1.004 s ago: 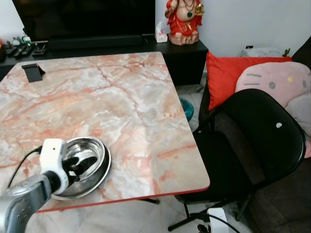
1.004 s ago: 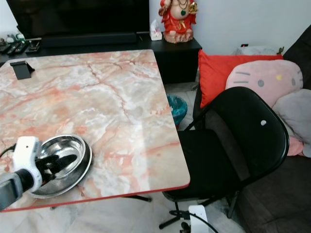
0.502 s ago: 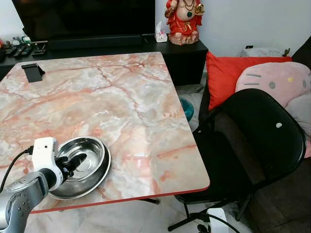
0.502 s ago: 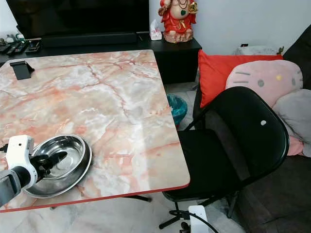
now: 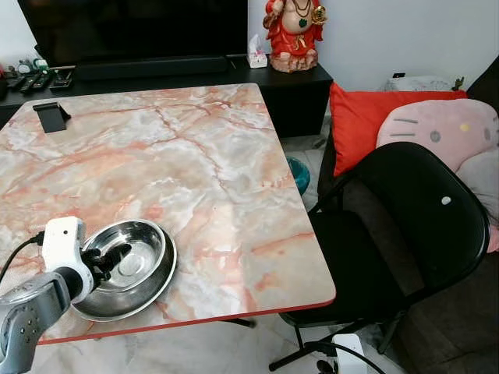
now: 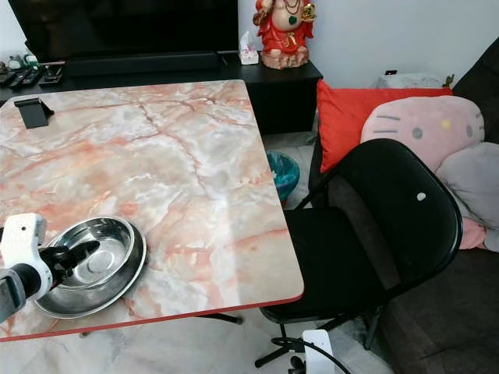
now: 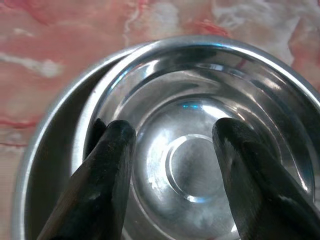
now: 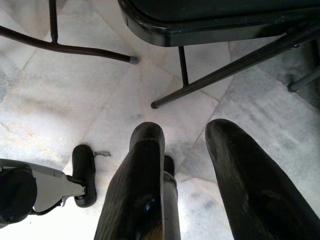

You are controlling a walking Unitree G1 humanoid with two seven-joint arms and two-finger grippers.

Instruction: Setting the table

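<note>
Your steel bowl [image 5: 129, 267] sits on the marble tabletop [image 5: 187, 156], close to the near edge with its red trim, well away from the black folding chair [image 5: 390, 249] that stands just off the tabletop's right side. In the left wrist view it looks like two nested pieces, a smaller bowl [image 7: 200, 145] inside a wider outer bowl [image 7: 45, 150]; from the head views you cannot separate them clearly.

Your left hand [image 5: 109, 259] reaches over the bowl's left rim, fingers parted to a moderate gap and holding nothing. In the wrist view both fingertips seem to lie inside the inner rim, but whether they touch metal is hard to say. The arm behind the white wrist block [image 5: 62, 241] is cut off at the frame's corner.

Your right hand [image 8: 185, 190] hangs below the tabletop, fingers spread and empty, pointing at the tiled floor [image 8: 65, 100] beside the chair's legs.

On the tabletop's far left corner stands a small black stand [image 5: 51, 117]. Beyond the tabletop, a red figurine [image 5: 295, 35] sits on the dark TV unit. Behind the chair, a red cushion [image 5: 366, 117] and a pink plush pillow [image 5: 444, 128] are partly hidden.
</note>
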